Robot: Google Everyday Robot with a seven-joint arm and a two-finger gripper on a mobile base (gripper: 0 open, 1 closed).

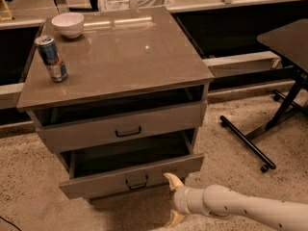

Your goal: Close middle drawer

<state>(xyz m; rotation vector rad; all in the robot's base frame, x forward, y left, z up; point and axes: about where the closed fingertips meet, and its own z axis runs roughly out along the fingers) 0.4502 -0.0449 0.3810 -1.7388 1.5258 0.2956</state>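
Note:
The grey wood-grain cabinet [120, 57] stands in the middle of the camera view. The middle drawer [110, 181] is pulled partly out, its dark inside showing, with a small black bar handle [137, 183] on its low front panel. The taller-fronted top drawer [120, 128] above it also stands slightly out. The lowest drawer is hidden beneath. My gripper [174, 200] is at the bottom centre, in front of the middle drawer's right end, with its fingers spread open and empty. One fingertip [172, 180] is right at the front panel's lower edge.
A blue can [52, 58] and a white bowl [68, 24] stand on the cabinet top at the left. A black table [288, 37] with a wheeled leg frame [248, 146] stands at the right. A low ledge [240, 61] runs behind. The floor is speckled carpet.

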